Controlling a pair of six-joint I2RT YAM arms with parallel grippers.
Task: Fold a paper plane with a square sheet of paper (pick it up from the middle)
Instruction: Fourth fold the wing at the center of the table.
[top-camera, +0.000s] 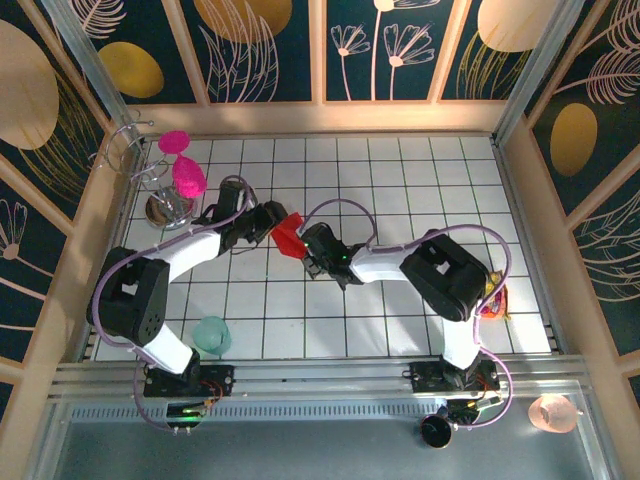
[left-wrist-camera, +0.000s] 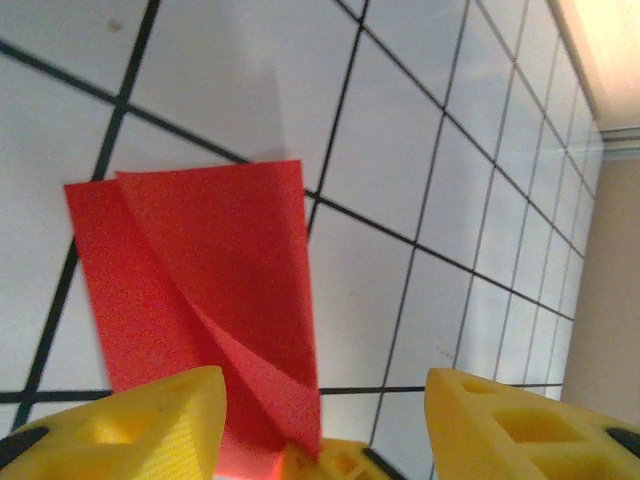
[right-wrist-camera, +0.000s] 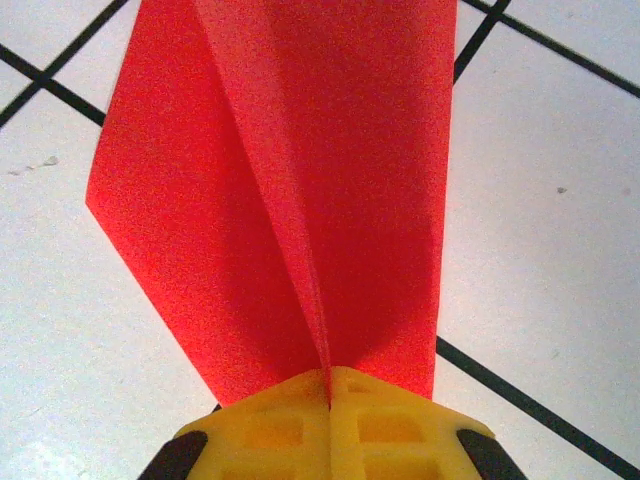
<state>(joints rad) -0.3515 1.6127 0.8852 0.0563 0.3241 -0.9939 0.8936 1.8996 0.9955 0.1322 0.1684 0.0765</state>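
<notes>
Robot test booth, white gridded table (top-camera: 440, 180), wooden frame (top-camera: 320, 118), leaf-patterned wall panels (top-camera: 390, 60)

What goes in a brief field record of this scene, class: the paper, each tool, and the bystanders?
Paper: bright red folded paper sheet, long diagonal crease, one end pinched
Right tool: shut on the paper
Left tool: open, fingers apart, empty above the paper
Surface: white tiled table
Bystanders: two magenta plastic goblets at far left; teal translucent cup at near left
</notes>
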